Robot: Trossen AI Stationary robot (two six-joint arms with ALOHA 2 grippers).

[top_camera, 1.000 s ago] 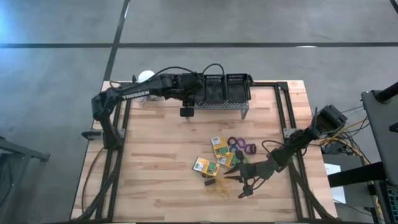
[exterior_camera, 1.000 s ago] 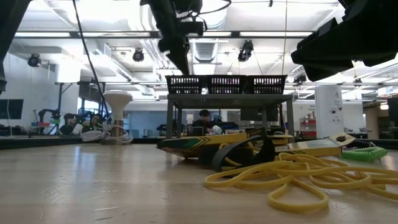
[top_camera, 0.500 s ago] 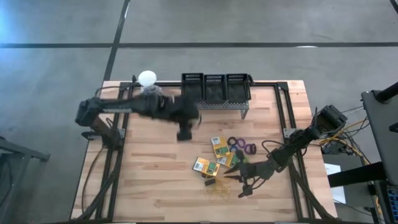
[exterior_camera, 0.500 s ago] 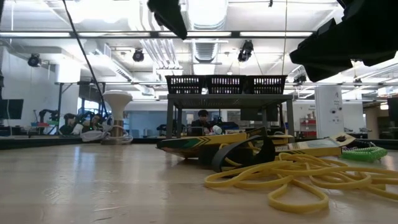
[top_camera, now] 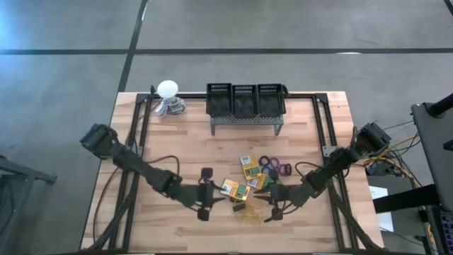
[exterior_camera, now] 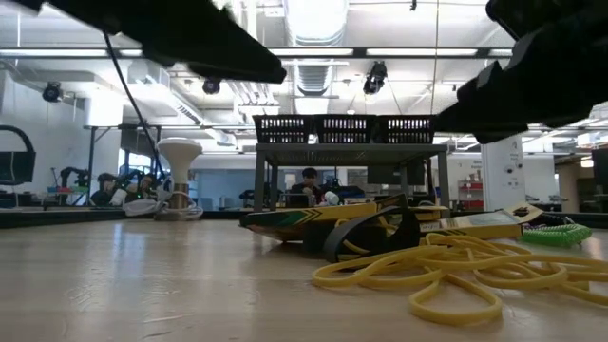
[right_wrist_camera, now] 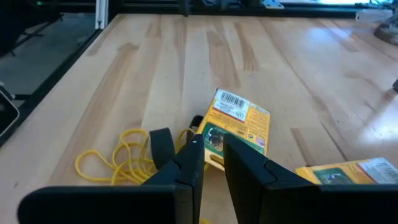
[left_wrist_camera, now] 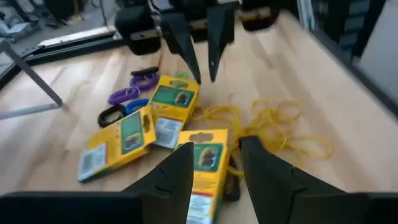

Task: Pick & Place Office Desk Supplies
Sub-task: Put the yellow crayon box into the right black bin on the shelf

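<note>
A cluster of office desk supplies is seen on the near right part of the wooden table (top_camera: 177,149). Three flat crayon boxes (top_camera: 249,166) are counted there, each yellow with a green panel and a picture on the face; on one of them a barcode on a white patch is shown in the right wrist view (right_wrist_camera: 238,124). Beside the boxes a loose tangle of thin yellow rubber bands (top_camera: 249,214) is spread on the wood, and in the low view (exterior_camera: 446,271) the bands are seen as overlapping loops lying flat. Small rings (top_camera: 276,166) in purple, black and blue are gathered just to the right of the farthest box, and the grey perforated stand (top_camera: 245,106) is set at the far edge well apart from the cluster. The left gripper (top_camera: 205,193) is held low just beside the nearest crayon box, its two dark fingers (left_wrist_camera: 177,177) parted with nothing between them. The right gripper (top_camera: 271,202) is placed at the other side of the cluster, near the rubber bands; its fingers (right_wrist_camera: 249,165) are set a narrow gap apart and nothing is gripped.
</note>
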